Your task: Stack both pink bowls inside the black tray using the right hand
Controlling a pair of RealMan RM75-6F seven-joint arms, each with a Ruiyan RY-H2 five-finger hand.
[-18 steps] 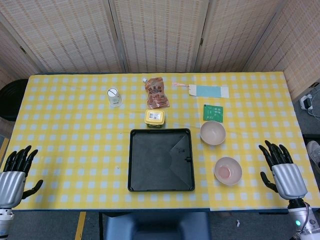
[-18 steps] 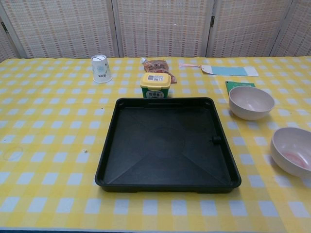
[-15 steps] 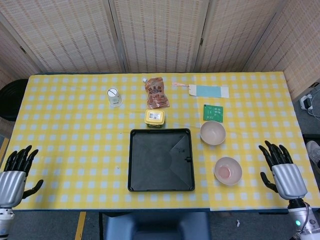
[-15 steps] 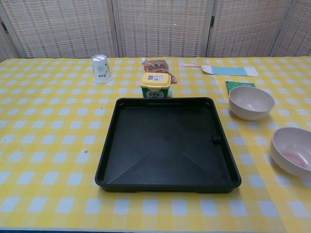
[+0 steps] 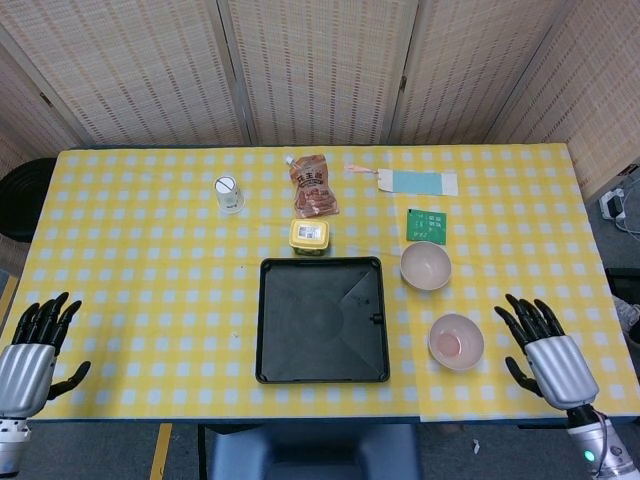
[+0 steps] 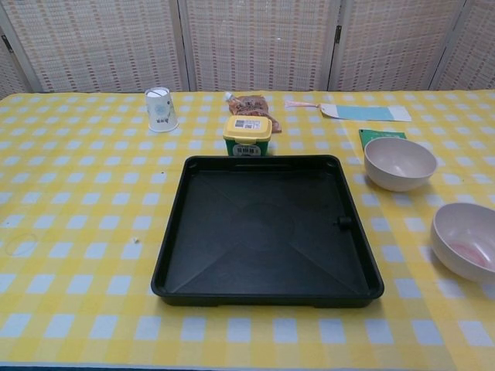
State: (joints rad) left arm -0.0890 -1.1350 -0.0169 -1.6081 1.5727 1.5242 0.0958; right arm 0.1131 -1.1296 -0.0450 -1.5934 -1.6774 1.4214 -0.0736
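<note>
The black tray (image 5: 323,320) (image 6: 267,232) lies empty near the table's front edge. Two pink bowls sit on the cloth to its right, apart from each other: the far bowl (image 5: 426,265) (image 6: 399,163) and the near bowl (image 5: 456,341) (image 6: 466,240). My right hand (image 5: 545,353) hovers at the front right, fingers spread and holding nothing, a short way right of the near bowl. My left hand (image 5: 32,352) is off the table's front left corner, fingers apart and empty. Neither hand appears in the chest view.
Behind the tray stand a yellow-lidded tub (image 5: 309,236) (image 6: 247,134), a brown snack pouch (image 5: 313,186), a white paper cup (image 5: 228,194) (image 6: 160,109), a green packet (image 5: 426,225) and a teal card (image 5: 417,182). The cloth is yellow checked.
My right hand has shifted left and toward the table's front edge, closer to the near bowl. The left hand has barely moved. Bowls and tray are unchanged.
</note>
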